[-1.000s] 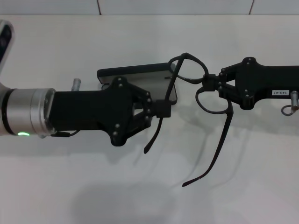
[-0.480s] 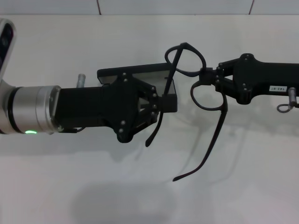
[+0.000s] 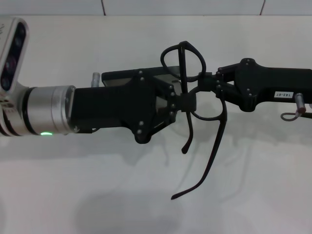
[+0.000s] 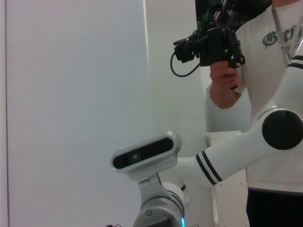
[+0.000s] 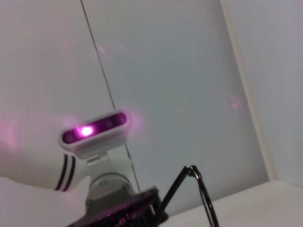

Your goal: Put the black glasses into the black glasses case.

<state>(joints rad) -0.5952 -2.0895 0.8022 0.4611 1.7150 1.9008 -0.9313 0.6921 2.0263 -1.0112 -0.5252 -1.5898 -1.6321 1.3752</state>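
The black glasses (image 3: 215, 141) hang in the air between my two grippers, one temple arm partly folded in and the other unfolded, both pointing toward the table's near side. My left gripper (image 3: 187, 103) reaches in from the left and is shut on one temple arm. From the right, my right gripper (image 3: 205, 81) is shut on the frame at the bridge. The black glasses case (image 3: 122, 74) lies open on the table behind and under the left gripper, mostly hidden by it. A thin piece of the glasses frame (image 5: 202, 195) also shows in the right wrist view.
The white table (image 3: 97, 195) has a tiled wall behind it. A person (image 4: 279, 56) holding a black device stands in the left wrist view, beside my right arm's white links.
The left gripper has pushed to the right and the right gripper has moved left and slightly up. The glasses have turned and shifted left, now over the case's right end.
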